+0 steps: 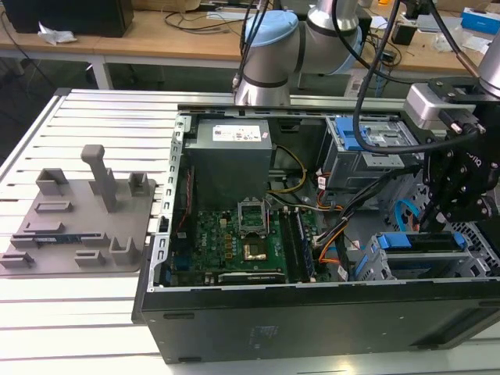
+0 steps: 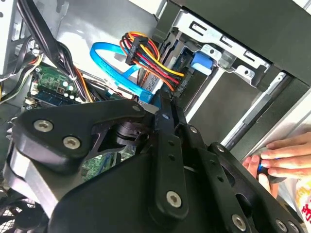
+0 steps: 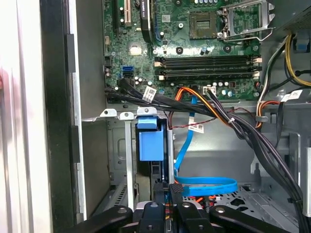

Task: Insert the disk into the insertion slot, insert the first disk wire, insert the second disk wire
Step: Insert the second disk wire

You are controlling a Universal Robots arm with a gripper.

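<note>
The disk (image 1: 410, 241), in its blue caddy (image 3: 149, 141), sits inside the insertion slot (image 1: 473, 262), a grey perforated cage at the case's front corner on the exterior view's right. My gripper (image 1: 432, 226) hangs just over the disk's rear end. In both wrist views the gripper (image 3: 170, 191) (image 2: 164, 99) is shut on the black connector of a flat blue wire (image 3: 206, 183) (image 2: 114, 60), close to the disk's back edge. A bundle of red, yellow and black wires (image 2: 148, 53) runs to the disk's end beside the caddy's blue tab (image 2: 203, 62).
A larger grey cage with a blue latch (image 1: 367, 141) stands behind the arm. The motherboard (image 1: 242, 238) and power supply (image 1: 230, 152) fill the rest of the case. Black cable bundles (image 3: 243, 131) cross near the gripper. A person's hand (image 2: 279, 155) rests outside the case wall. A grey fixture plate (image 1: 82, 223) lies on the table.
</note>
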